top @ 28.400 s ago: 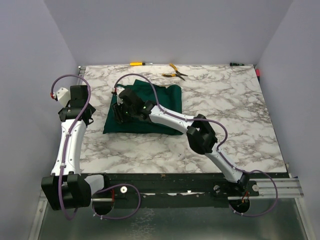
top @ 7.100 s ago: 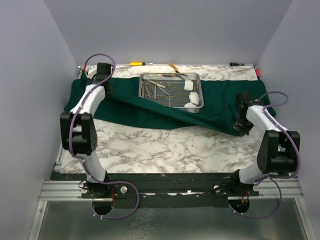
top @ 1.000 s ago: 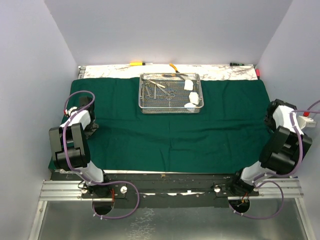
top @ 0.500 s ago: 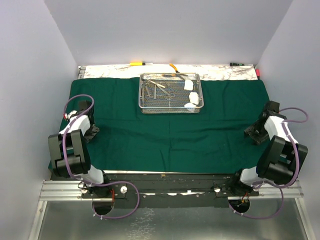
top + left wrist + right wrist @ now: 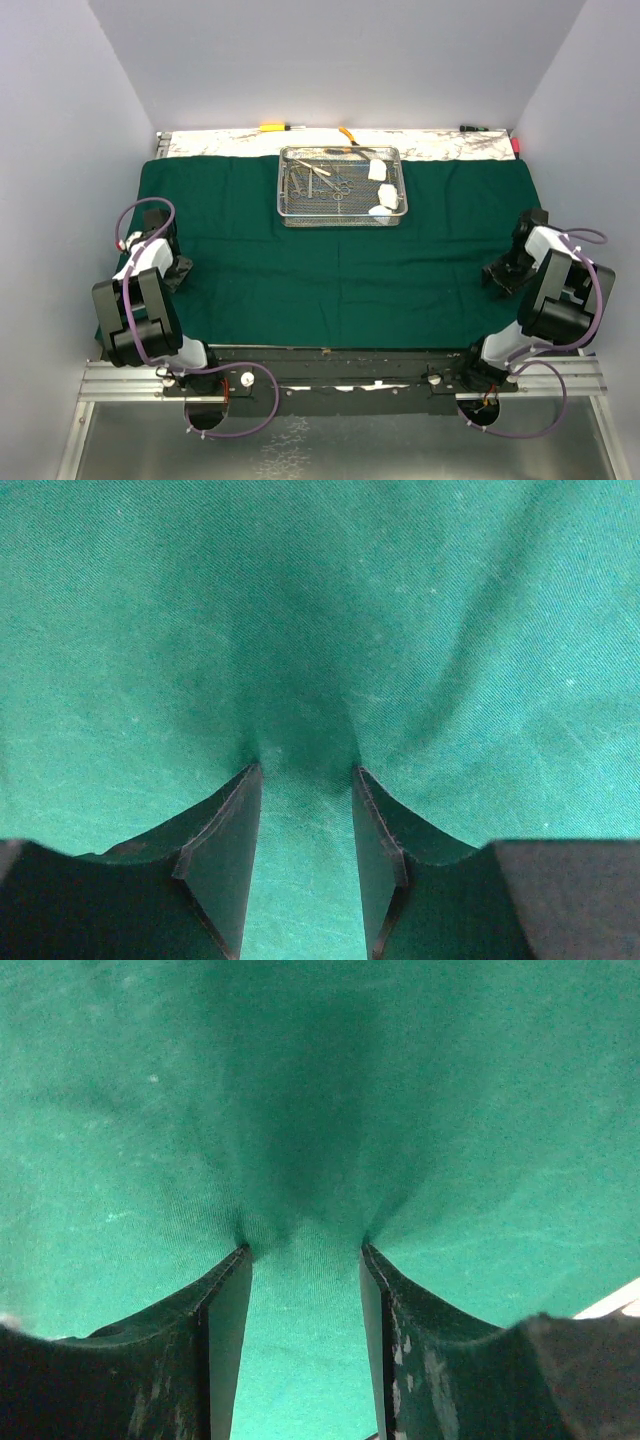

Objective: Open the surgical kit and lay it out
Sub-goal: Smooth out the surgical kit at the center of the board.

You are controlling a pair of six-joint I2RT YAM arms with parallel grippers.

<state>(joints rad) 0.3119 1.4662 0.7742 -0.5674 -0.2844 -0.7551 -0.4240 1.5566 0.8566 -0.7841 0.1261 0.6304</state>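
The dark green cloth wrap (image 5: 330, 265) lies spread flat over most of the table. The wire-mesh steel tray (image 5: 284, 192) stands on it at the back middle, holding silver clamps (image 5: 335, 183) and white gauze rolls (image 5: 381, 170). My left gripper (image 5: 178, 270) is at the cloth's left side, open, fingertips down on the cloth (image 5: 320, 600) with flat cloth between them (image 5: 305, 770). My right gripper (image 5: 497, 272) is at the cloth's right side, open, tips likewise on the cloth (image 5: 300, 1060), nothing pinched (image 5: 303, 1248).
A yellow-handled screwdriver (image 5: 272, 127) and yellow-handled pliers (image 5: 347, 133) lie on the bare marble strip behind the cloth. Grey walls close in left, right and back. A pale strip of table edge (image 5: 612, 1305) shows near the right fingers.
The right arm has swung in from the table's right edge and its gripper is now down on the cloth. The left gripper has shifted slightly toward the near edge. Cloth and tray are unmoved.
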